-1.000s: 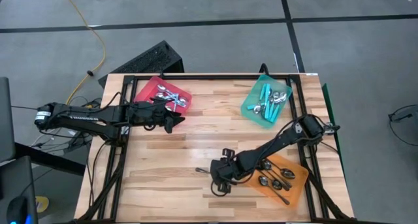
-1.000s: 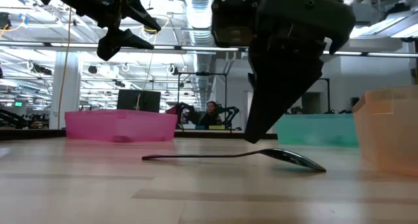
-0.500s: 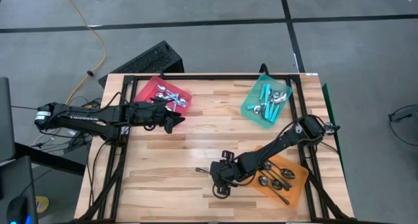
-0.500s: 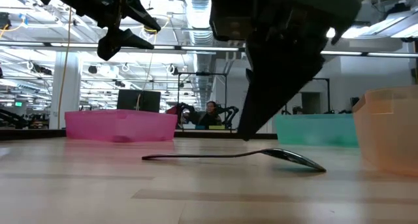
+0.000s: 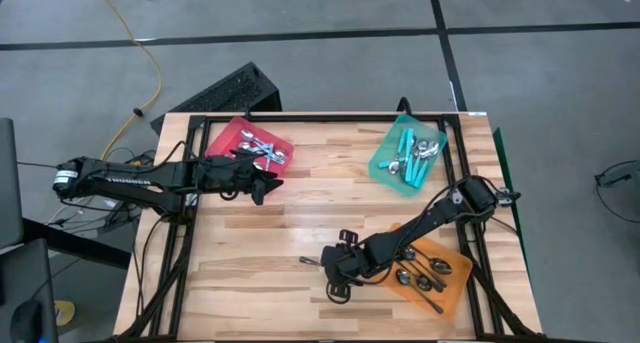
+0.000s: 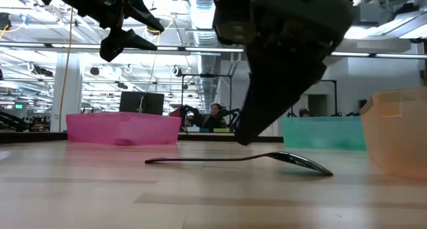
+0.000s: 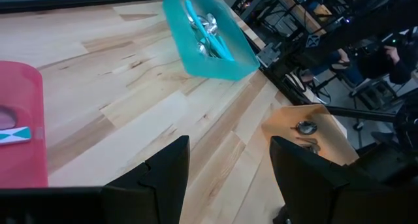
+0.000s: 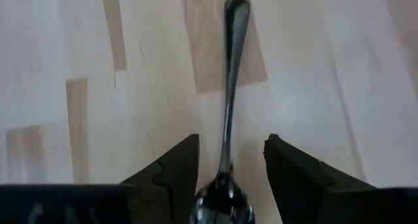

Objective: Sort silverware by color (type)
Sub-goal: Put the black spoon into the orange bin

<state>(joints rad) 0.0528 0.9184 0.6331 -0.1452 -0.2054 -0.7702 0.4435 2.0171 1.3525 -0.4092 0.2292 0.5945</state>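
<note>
While the right gripper hangs low over the lower middle of the table, its fingers stand spread to either side of a lone dark spoon that lies flat on the wood, not yet pinched. In the right wrist view the spoon's bowl sits between the two fingers and its handle runs straight away from them; in the low view the spoon lies along the boards just under the dark bulk of that gripper, with a gap showing between them. The left gripper waits in the upper left part of the high view, just beside the red tray, its fingers parted and holding nothing. The red tray holds a few shiny silver spoons. The teal tray at the upper right holds teal-handled spoons heaped together. The orange tray at the lower right, close by the right arm, holds several dark spoons. From the low view a person sits far back in the room, beyond the pink-looking tray wall.
</note>
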